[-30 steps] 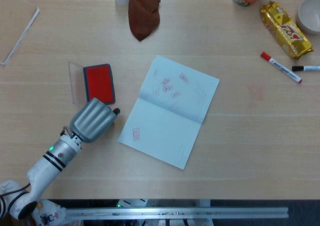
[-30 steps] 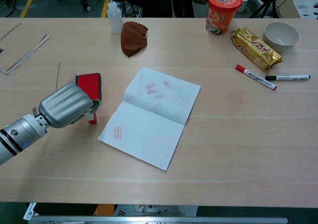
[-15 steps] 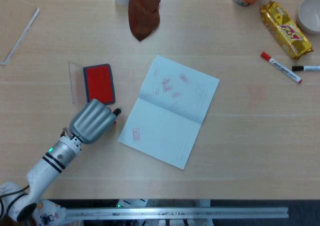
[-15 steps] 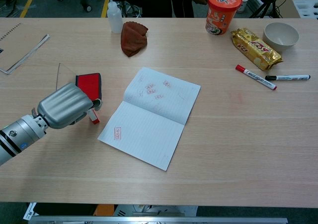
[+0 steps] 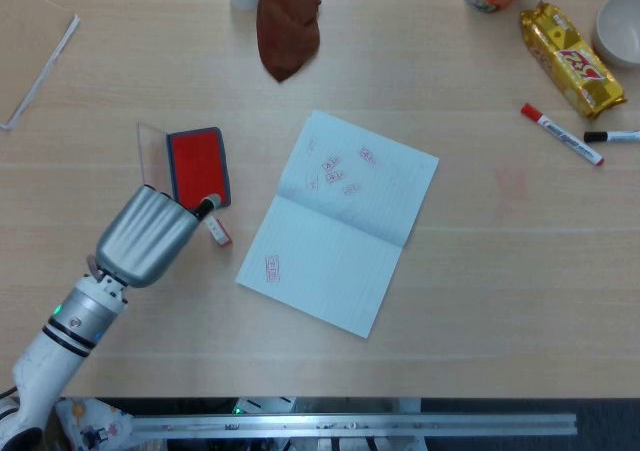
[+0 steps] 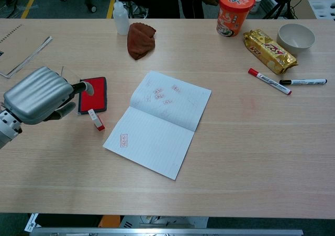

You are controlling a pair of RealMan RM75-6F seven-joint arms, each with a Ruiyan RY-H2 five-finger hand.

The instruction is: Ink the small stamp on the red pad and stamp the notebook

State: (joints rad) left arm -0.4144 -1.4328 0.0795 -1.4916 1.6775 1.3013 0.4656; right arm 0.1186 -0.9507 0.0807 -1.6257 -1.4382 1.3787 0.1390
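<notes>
My left hand [image 6: 36, 94] hangs above the tabletop [image 6: 251, 142] near its left edge, holding nothing. I see mostly its silver back, so I cannot tell how the fingers lie; one dark fingertip [image 5: 208, 204] pokes out over the near end of the red pad [image 5: 197, 165]. The small stamp [image 6: 96, 119] stands upright on the wood, just off the pad's near corner, between the pad and the notebook [image 6: 157, 122], touching neither. The notebook lies open mid-table, with a cluster of red marks on its far page and one on its near page. The pad's clear lid [image 5: 152, 163] is open on its left side. Along the far edge sit a brown cloth [image 6: 141, 39], a squeeze bottle [image 6: 120, 17] and an orange cup [image 6: 235, 11]. Toward the far right corner I see a gold snack packet [image 6: 269, 50], a white bowl [image 6: 296, 36], a red marker [image 6: 269, 81] and a black marker [image 6: 302, 81]. Papers [image 6: 23, 50] rest at the far left. My right hand is out of sight.
</notes>
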